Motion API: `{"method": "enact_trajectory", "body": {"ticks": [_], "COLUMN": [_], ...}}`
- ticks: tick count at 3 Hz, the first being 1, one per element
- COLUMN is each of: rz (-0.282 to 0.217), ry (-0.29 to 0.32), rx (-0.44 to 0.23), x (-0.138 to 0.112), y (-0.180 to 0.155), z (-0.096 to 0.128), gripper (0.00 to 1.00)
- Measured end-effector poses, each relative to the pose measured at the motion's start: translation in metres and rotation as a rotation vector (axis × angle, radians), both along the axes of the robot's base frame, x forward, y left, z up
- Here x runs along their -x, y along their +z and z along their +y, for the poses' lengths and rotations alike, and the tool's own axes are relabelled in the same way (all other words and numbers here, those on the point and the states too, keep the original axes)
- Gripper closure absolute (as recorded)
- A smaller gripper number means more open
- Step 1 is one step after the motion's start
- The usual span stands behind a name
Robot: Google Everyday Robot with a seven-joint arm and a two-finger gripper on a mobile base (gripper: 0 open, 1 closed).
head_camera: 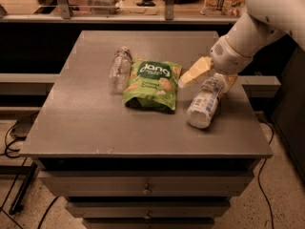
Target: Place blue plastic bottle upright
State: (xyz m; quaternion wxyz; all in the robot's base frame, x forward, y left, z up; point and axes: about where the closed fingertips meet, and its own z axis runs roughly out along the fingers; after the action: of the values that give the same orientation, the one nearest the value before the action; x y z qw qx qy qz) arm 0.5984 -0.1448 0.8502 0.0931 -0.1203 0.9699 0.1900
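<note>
The blue plastic bottle point(204, 104) lies on its side at the right of the grey table point(90, 123), its base toward the front edge and its cap end pointing back. It has a white-and-blue label. My gripper point(210, 78) hangs low over the bottle's far cap end. It is open, with one yellowish finger point(193, 73) to the left of the bottle and the other point(230, 80) to its right. The cap is hidden behind the gripper.
A green snack bag point(152, 84) lies flat just left of the bottle. A smaller clear bottle point(119, 68) lies on its side further left. The table's right edge is close to the blue bottle. Shelves with goods stand behind the table.
</note>
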Motion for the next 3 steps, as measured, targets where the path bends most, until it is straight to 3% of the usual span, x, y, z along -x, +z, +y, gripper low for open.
{"method": "enact_trajectory", "body": {"ticks": [2,3], "rz": [-0.022,-0.066], "ry": [0.054,0.086], "rx": [0.057,0.052], "x": [-0.003,-0.003], "y": [0.000,0.012], "z": [0.010,0.017], "gripper": [0.65,0.96]}}
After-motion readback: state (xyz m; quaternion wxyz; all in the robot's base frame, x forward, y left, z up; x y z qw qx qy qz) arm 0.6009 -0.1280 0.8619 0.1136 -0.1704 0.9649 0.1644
